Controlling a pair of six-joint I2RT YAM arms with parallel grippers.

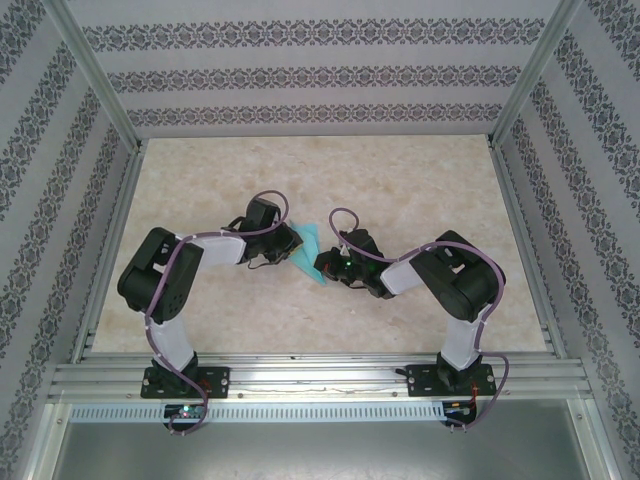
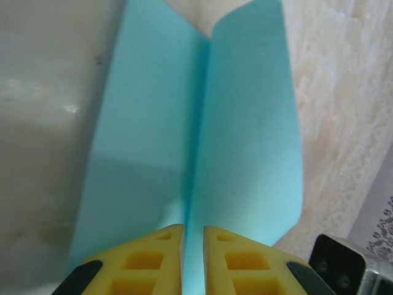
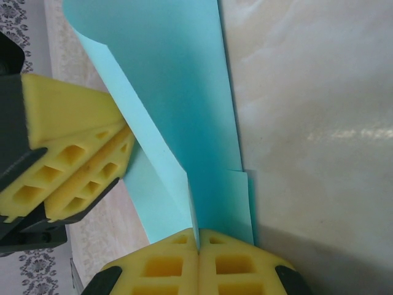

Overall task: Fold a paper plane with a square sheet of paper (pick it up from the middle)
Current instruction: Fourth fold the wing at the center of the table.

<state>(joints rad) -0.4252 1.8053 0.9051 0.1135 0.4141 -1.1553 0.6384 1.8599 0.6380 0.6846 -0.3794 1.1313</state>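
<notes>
The turquoise square sheet of paper (image 1: 309, 254) is folded into a long paper plane shape with a centre crease, resting on the table between the two arms. My right gripper (image 3: 198, 236) is shut on the crease's lower edge, and the wings (image 3: 178, 92) spread away above it. My left gripper (image 2: 193, 230) straddles the same crease (image 2: 198, 123) from the other end. Its jaws stand slightly apart, with a visible gap around the thin paper. Its yellow fingers (image 3: 73, 153) appear beside the paper in the right wrist view. In the top view the left gripper (image 1: 291, 249) and right gripper (image 1: 322, 264) nearly meet.
The beige marbled table (image 1: 330, 190) spreads on all sides of the arms. Patterned walls (image 1: 320, 70) with aluminium posts enclose it. A metal rail (image 1: 320, 375) runs along the near edge, where both arm bases are bolted.
</notes>
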